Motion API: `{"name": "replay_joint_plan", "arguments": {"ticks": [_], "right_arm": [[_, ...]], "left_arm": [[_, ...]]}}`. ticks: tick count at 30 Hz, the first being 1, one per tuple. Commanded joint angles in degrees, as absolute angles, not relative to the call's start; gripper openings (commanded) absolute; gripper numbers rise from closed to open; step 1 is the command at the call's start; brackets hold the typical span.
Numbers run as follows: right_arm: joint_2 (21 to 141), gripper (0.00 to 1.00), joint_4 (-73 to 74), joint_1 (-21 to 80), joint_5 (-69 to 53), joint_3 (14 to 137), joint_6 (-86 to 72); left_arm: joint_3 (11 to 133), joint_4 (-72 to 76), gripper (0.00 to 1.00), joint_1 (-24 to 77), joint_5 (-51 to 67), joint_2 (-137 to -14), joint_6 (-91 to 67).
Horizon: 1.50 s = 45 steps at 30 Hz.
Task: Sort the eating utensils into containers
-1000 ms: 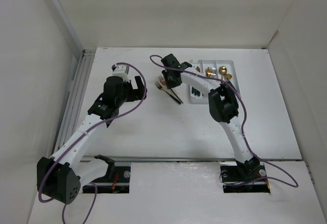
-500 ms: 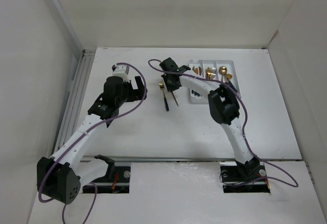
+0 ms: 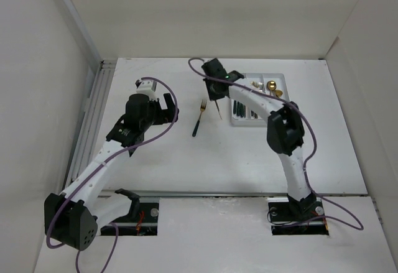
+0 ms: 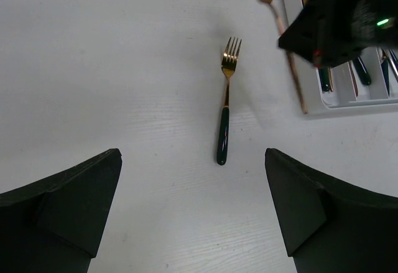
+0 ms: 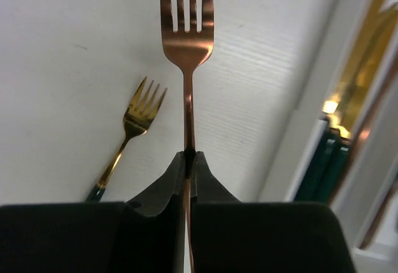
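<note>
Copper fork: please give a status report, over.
Right gripper shut on copper fork, held beside white tray. Left gripper open, empty. One gold fork lies on table, apart. Nothing seen blocking the tray.

Bright even light, faint soft shadows, white table (image 3: 186, 155) washed out, tray (image 5: 305, 99) blurred with glints

copper fork (image 5: 186, 49) tines cropped, tray (image 4: 348, 104) cut rt

Your left arm (image 3: 99, 158) and right arm (image 3: 292, 164) are built of white links joined by black housings. A purple cable (image 3: 177, 108) loops along each. Your fingers (image 4: 68, 204) are matte black wedges, and a green light (image 4: 381, 22) glows on the right wrist.
</note>
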<state>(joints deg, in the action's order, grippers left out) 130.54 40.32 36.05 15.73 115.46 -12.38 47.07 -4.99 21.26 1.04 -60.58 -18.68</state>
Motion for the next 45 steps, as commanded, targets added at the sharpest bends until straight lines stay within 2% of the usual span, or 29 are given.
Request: {"name": "replay_joint_plan", "arguments": {"ticks": [1, 11, 16, 36, 39, 40, 41, 45], "right_arm": [[117.0, 0.00, 36.7, 31.7, 17.3, 114.4, -13.7], [110.3, 0.00, 33.1, 18.2, 17.8, 97.2, -13.1], [112.7, 0.00, 31.5, 14.7, 14.9, 95.7, -12.0], [120.3, 0.01, 30.8, 14.2, 16.8, 96.8, -8.6], [120.8, 0.18, 31.6, 14.2, 16.8, 97.6, -8.6], [119.6, 0.33, 32.2, 14.2, 16.8, 97.6, -8.6], [118.9, 0.39, 32.2, 14.2, 16.8, 97.0, -8.6], [113.8, 0.50, 32.7, 14.2, 16.8, 96.4, -9.1]], "left_arm": [[46.1, -3.5, 1.00, 20.9, 1.5, -58.4, -19.5], [45.0, -3.5, 1.00, 20.4, 1.5, -57.8, -20.0], [45.0, -3.5, 1.00, 20.4, 1.5, -57.8, -20.0], [45.0, -3.5, 1.00, 20.4, 1.5, -57.8, -20.0], [45.0, -3.5, 1.00, 19.9, 1.5, -57.3, -20.0], [45.0, -3.5, 1.00, 19.9, 1.5, -57.3, -20.0], [45.0, -3.5, 1.00, 19.9, 1.5, -57.3, -20.0], [45.0, -3.5, 1.00, 19.9, 2.0, -57.3, -20.0]]}}
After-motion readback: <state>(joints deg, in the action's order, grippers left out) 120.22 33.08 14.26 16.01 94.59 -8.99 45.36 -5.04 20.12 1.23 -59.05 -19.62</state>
